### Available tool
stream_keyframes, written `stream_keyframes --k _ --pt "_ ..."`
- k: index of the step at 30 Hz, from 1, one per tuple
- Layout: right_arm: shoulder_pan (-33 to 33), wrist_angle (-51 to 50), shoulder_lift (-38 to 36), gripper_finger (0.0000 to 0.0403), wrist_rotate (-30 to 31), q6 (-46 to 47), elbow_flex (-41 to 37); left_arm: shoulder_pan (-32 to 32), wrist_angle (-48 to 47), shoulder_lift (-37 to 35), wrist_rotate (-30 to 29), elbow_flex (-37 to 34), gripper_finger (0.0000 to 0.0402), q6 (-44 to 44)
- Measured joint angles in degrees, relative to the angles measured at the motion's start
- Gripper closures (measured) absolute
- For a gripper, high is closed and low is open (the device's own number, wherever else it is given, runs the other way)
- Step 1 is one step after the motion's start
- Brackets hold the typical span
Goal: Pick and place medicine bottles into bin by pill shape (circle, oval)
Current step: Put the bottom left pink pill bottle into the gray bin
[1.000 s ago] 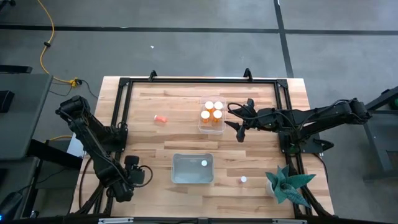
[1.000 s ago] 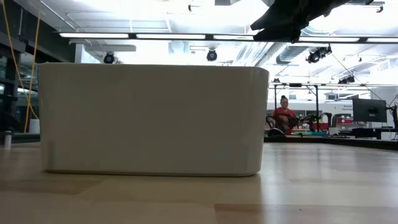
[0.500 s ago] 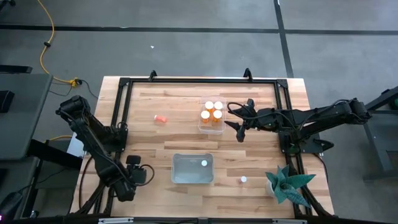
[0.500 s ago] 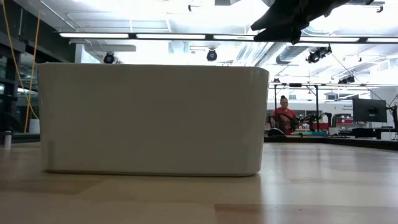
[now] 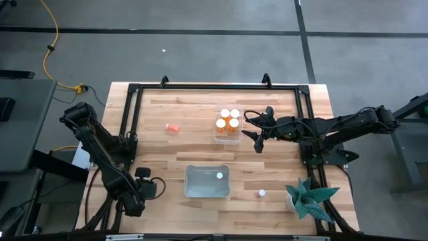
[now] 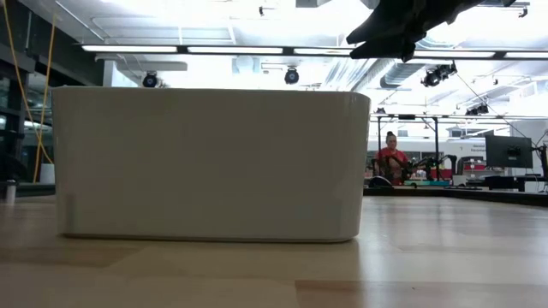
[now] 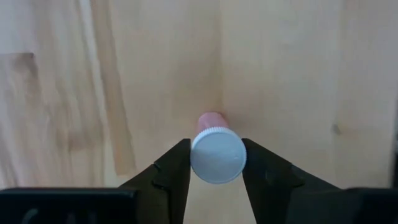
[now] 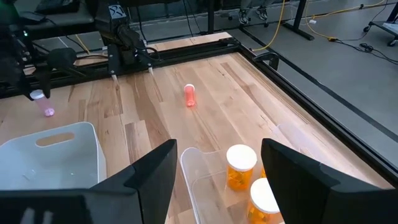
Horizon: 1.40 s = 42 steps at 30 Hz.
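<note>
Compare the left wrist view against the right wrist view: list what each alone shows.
Left wrist only: the left pincer close up. Right wrist only: the open right pincer, a clear plastic bin holding orange white-capped bottles, a white plastic bin, a pink bottle lying flat. Both: the small pinkish white-capped bottle at the left pincer, the wooden table.

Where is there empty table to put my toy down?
Bare wood lies between the lying bottle and the white bin, and along the far edge behind the clear bin. It is crowded by the right pincer and near the plant.
</note>
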Motion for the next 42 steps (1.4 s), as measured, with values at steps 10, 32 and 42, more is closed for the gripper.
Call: stream_keyframes --k 10,32,42 --pt "0.0 0.0 0.01 0.0176 0.01 -0.01 0.0 8.26 -3.97 -12.29 0.51 5.8 0.0282 7.75" --pt "-0.07 -0.57 0.04 0.0176 1.01 -0.27 0.02 40.41 -2.57 18.46 8.14 32.59 0.0284 67.67" --pt "-0.61 -1.84 0.07 0.0176 1.01 -0.03 0.02 40.39 -0.33 32.09 8.69 38.62 0.0284 73.57"
